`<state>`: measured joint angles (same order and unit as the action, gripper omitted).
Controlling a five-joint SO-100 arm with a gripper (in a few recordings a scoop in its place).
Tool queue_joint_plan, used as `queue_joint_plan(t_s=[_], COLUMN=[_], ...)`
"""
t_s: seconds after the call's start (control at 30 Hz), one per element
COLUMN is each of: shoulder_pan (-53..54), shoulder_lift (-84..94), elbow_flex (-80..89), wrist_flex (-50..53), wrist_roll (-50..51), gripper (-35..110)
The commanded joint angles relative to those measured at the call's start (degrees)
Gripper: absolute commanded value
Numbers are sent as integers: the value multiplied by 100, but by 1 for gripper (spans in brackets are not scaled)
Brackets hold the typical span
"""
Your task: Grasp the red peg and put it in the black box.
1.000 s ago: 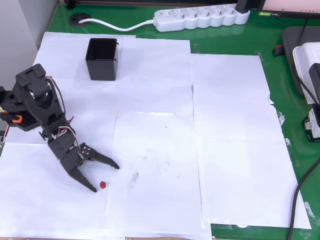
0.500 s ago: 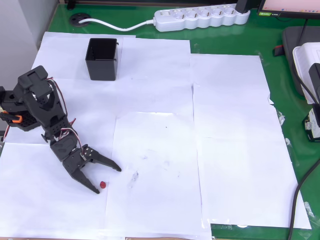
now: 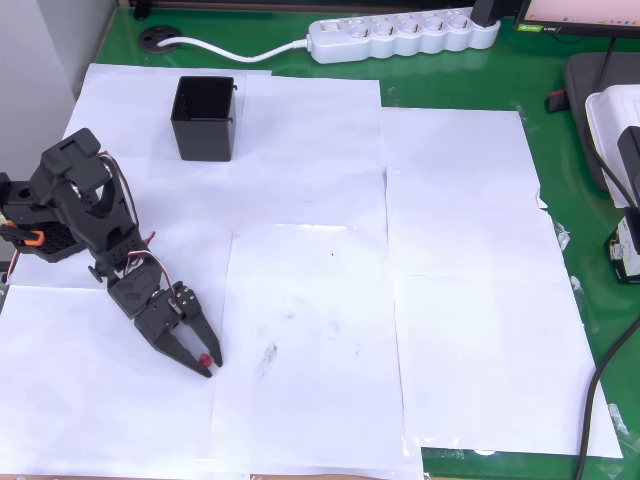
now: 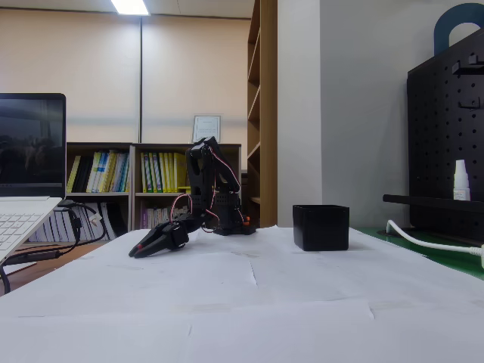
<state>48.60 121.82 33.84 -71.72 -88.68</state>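
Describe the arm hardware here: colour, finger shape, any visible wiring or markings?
The arm is all black, built from blocky servo-housing segments. Thin red and white wires loop loosely between the joints. An orange clip sits at its base side in the overhead view. The gripper has two long black fingers tapering to points. No readable markings.

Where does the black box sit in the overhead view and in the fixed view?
Overhead view: the black box stands upper left on the white paper, above the arm.
Fixed view: the box stands right of centre on the paper, right of the arm.
Shared landmark: the gripper, low over the paper.
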Motion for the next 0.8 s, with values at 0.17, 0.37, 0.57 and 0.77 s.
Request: queue_joint_plan(t_s=[0.17, 0.37, 0.57, 0.77], shoulder_pan=[44, 62, 88, 44], shoulder_lift=[97, 88, 70, 79], elbow_flex=[26, 0, -510, -659], wrist_flex=[0, -18, -369, -519], wrist_roll=[-167, -185, -220, -141], gripper=[0, 19, 19, 19])
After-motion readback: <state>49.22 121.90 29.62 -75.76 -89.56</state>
